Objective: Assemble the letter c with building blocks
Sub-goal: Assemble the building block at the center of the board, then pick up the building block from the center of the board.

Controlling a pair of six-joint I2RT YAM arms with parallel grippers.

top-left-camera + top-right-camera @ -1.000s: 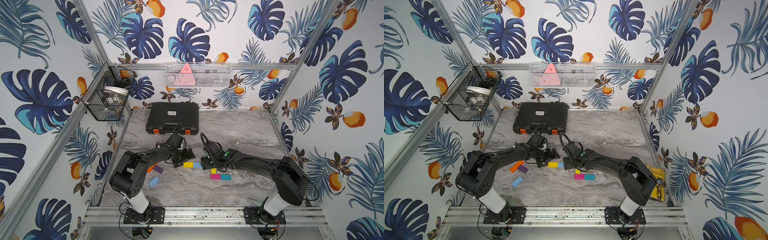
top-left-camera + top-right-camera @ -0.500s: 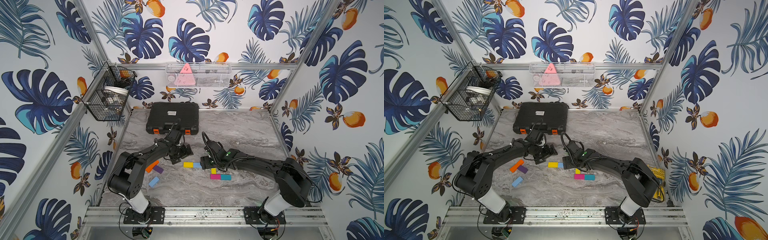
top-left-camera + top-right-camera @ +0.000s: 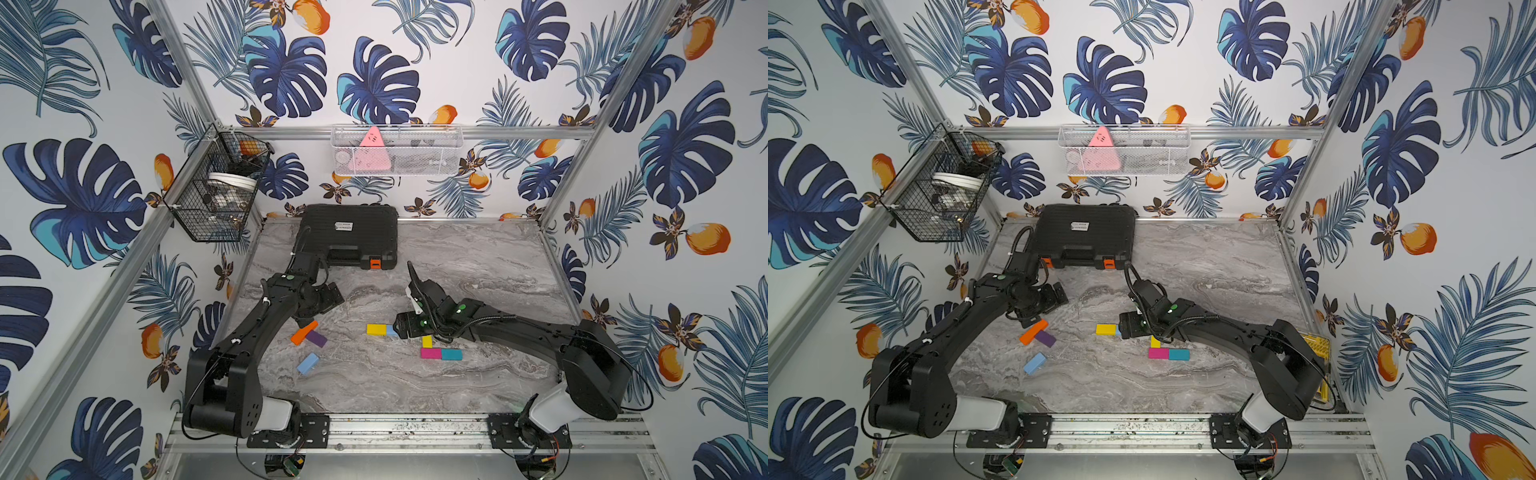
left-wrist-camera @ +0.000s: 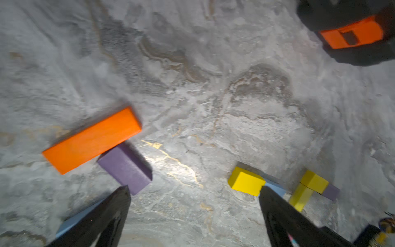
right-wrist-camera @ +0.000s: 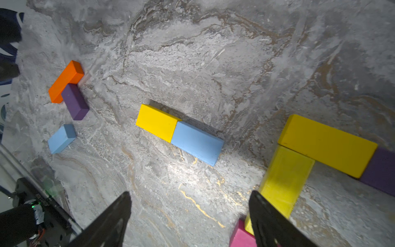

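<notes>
A: Two grippers first. Fingers how?

B: On left gripper (image 4: pixel 194 189), fingers (image 4: pixel 106 220) wide apart, gripping nothing, hanging over bare table (image 4: pixel 213 96) near orange block (image 4: pixel 92 140) and purple block (image 4: pixel 126 169). On right gripper (image 5: pixel 191 193), spread as well, with only marble in between.

A: And where to find blocks?

B: Lying flat around middle of table. On left, orange block touching purple block, blue block (image 3: pixel 308 363) alone just in front. Near centre, yellow block (image 3: pixel 376 329) end to end with second blue block (image 5: pixel 197 143), just ahead of right gripper. Hidden under right arm in both top views: long yellow block (image 5: pixel 327 145), pale yellow block (image 5: pixel 284 181) (only partly hidden) end-on against its side, second purple block (image 5: pixel 382 171) at its end. In front, magenta block (image 3: pixel 430 353) touching teal block (image 3: pixel 451 354), magenta just beside pale yellow.

A: Room for moving?

B: Plenty behind right arm: bare marble up to back and right edges. Also bare strip along front edge, and gap between left and centre groups. Less at back left: case (image 3: pixel 357 245) against rear edge, close behind left arm.

A: Containers?

B: Case shut; cannot tell contents. On left wall, black basket (image 3: pixel 195 216) holding white round thing (image 3: pixel 230 180) and small items, too small to name. On back wall, white basket (image 3: pixel 432 162) holding pink triangle (image 3: pixel 371 151) and grey bits, unclear.
</notes>
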